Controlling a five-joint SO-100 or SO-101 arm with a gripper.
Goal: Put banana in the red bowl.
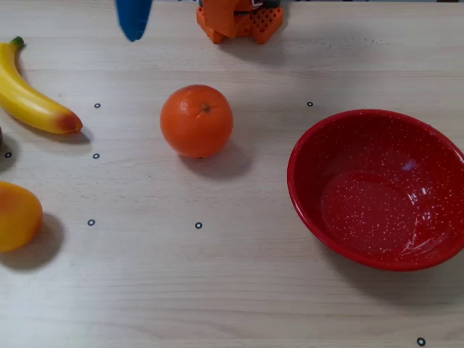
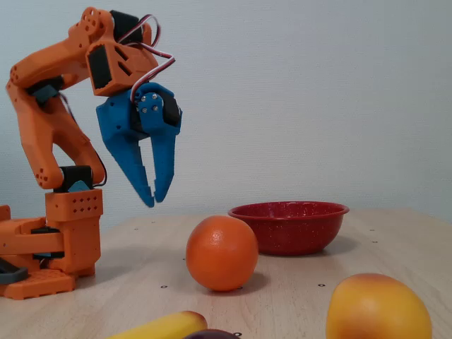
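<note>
- Overhead view shows the banana [image 1: 30, 93] at the left edge of the table [image 1: 239, 290], lying flat; its green stem tip points to the top left and its reddish end to the lower right, so the long axis runs on a diagonal.
- Only the blue tip of the gripper [image 1: 133, 20] shows in that view, at the top edge. The banana lies to its left and lower in the picture, with bare table between them; no contact.
- Fixed view: gripper [image 2: 154, 196] hangs well above the table, tips pointing down, the two fingers a little apart at the tips and holding nothing.
- Only a yellow end of the banana [image 2: 164, 328] shows at the bottom edge of the fixed view.
- Red bowl [image 1: 378, 190] stands at the right side in the overhead view, empty, well apart from the banana.
- An orange [image 1: 196, 120] sits between banana and bowl.
- Judgement: reach stage, nothing carried out yet. The coming move turns on swinging further toward the left edge, descending, and setting the fingers across the diagonal axis near mid-length.
- Risk, judged: the carry to the bowl passes over the orange.
</note>
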